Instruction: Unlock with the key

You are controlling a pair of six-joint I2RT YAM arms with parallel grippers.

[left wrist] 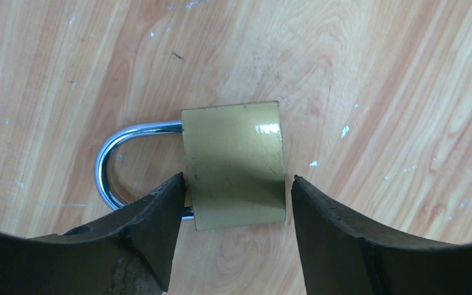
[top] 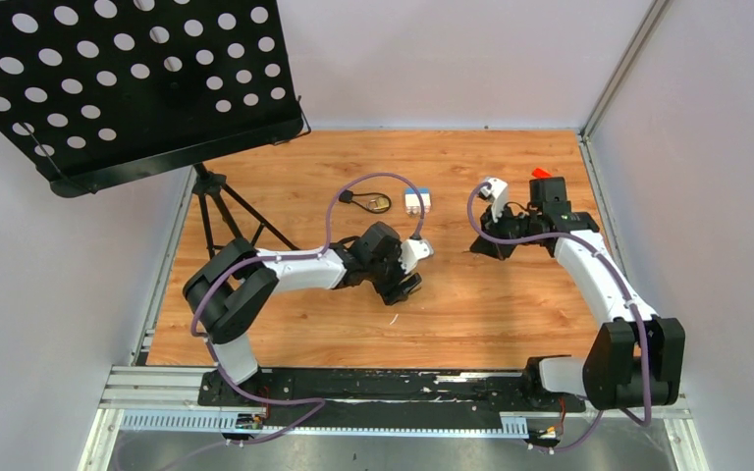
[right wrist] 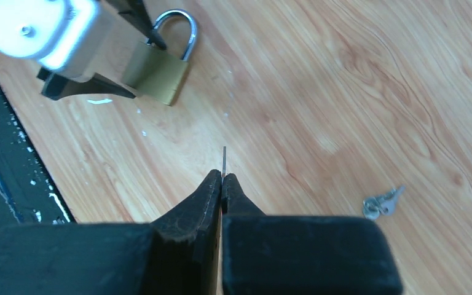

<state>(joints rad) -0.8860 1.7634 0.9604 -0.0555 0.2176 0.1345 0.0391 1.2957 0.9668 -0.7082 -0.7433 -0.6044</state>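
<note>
Left tool (left wrist: 238, 178) gapes around the square brass padlock (left wrist: 233, 147); right tool (right wrist: 222, 179) pinches the thin grey key (right wrist: 224, 160); I'd clamp next.

We count two padlocks, a large brass padlock (left wrist: 233, 166) near and a small brass padlock (top: 379, 203) far; one thin grey metal key (right wrist: 224, 161); two small silvery keys (right wrist: 381, 201) bunched together; one white-and-blue box (top: 415, 201).

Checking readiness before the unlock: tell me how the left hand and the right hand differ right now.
The left hand stands open; the right hand is pinched shut. The left hand's fingers flank the brass padlock on the table; the right hand, apart from it, grips the key, a thin sliver past its tips. Both have black fingers.
</note>
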